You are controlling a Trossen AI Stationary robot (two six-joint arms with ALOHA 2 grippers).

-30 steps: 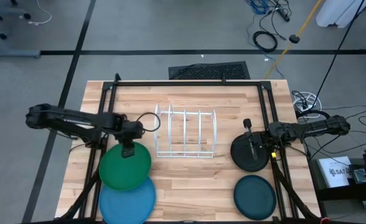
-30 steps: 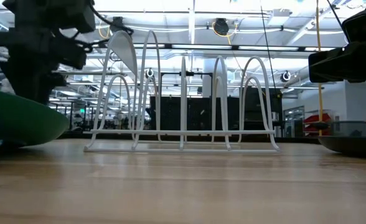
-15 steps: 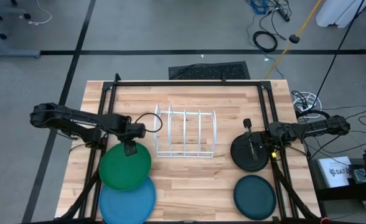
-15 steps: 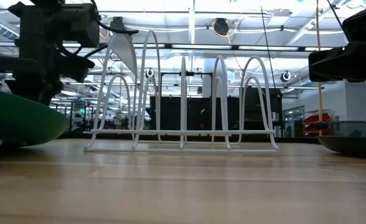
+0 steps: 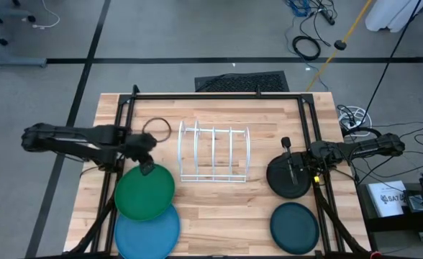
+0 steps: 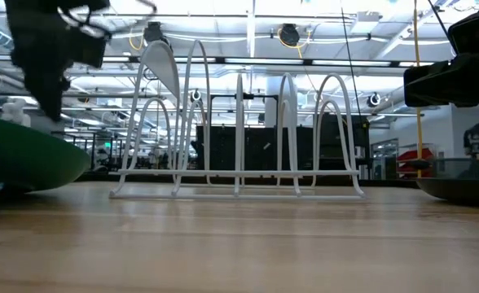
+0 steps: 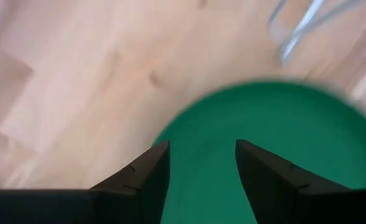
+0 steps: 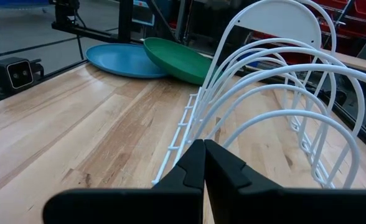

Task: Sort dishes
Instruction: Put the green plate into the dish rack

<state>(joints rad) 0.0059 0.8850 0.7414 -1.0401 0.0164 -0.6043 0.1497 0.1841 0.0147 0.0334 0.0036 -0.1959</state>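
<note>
The large green plate (image 5: pixel 145 193) lies at the near left, its near rim resting on the light blue plate (image 5: pixel 147 232), so it sits tilted (image 6: pixel 28 159). The black plate (image 5: pixel 289 180) and the dark teal plate (image 5: pixel 294 226) lie flat at the right. My left gripper (image 7: pixel 201 171) hangs open above the green plate's far rim (image 5: pixel 146 167), pointing steeply down and clear of it (image 6: pixel 56 102). My right gripper (image 8: pixel 203 152) is shut and level above the black plate (image 5: pixel 289 160). It points toward the white wire rack (image 5: pixel 213 155).
The wire rack stands mid-table (image 6: pixel 239 130), its slots holding nothing. A black frame (image 5: pixel 219 96) runs around the table's far edge and sides. Bare wood (image 5: pixel 222 216) lies between the two pairs of plates.
My left gripper has gone up from the green plate's far rim, drawn a little toward the table's left edge, and rolled about its own axis. It has stayed open. The green plate has kept its place on the blue one.
</note>
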